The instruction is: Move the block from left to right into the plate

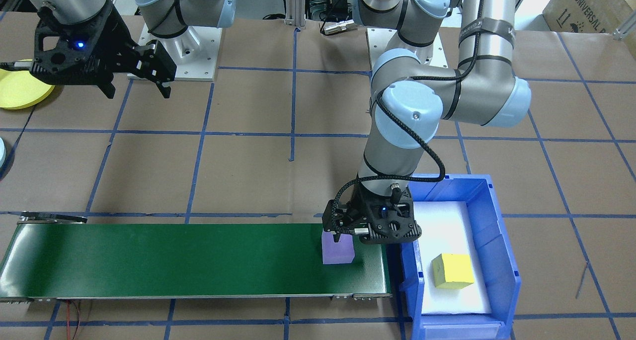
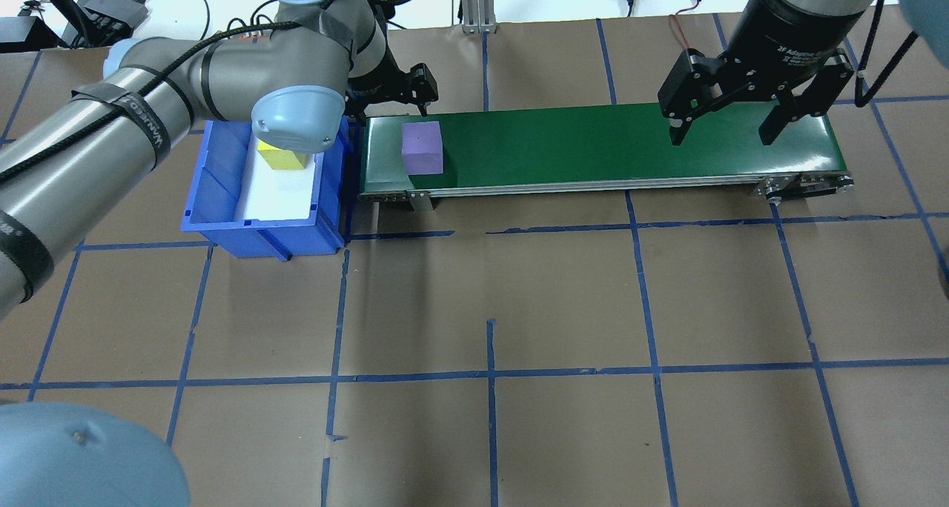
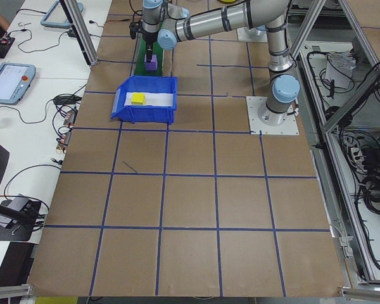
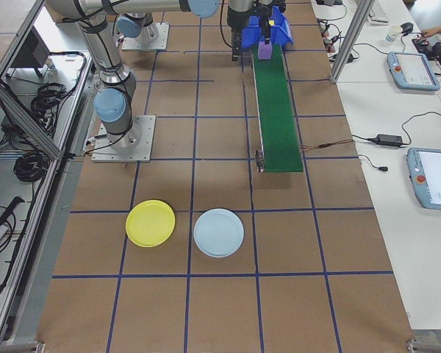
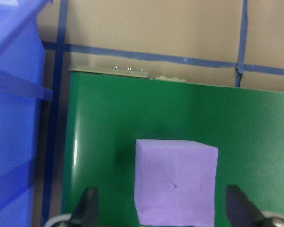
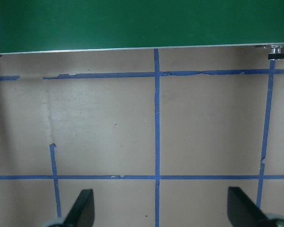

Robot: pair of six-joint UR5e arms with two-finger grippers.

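A purple block (image 1: 338, 250) (image 2: 422, 148) lies on the green conveyor belt (image 1: 174, 260) at the end next to the blue bin. My left gripper (image 1: 355, 238) (image 5: 165, 213) hangs open right over it. In the left wrist view the block (image 5: 175, 187) sits between the two fingertips with a gap on each side. My right gripper (image 2: 723, 133) (image 1: 136, 89) is open and holds nothing, hovering over the table beside the belt's middle. The yellow plate (image 4: 150, 223) (image 1: 20, 89) rests on the table beyond the right arm, with nothing on it.
A blue bin (image 1: 497, 240) (image 2: 222, 218) beside the belt holds a yellow block (image 1: 452, 270) (image 2: 280, 158) on a white liner. A light blue plate (image 4: 218, 232) lies next to the yellow one. Brown table paper with blue tape lines (image 2: 489, 373) surrounds everything.
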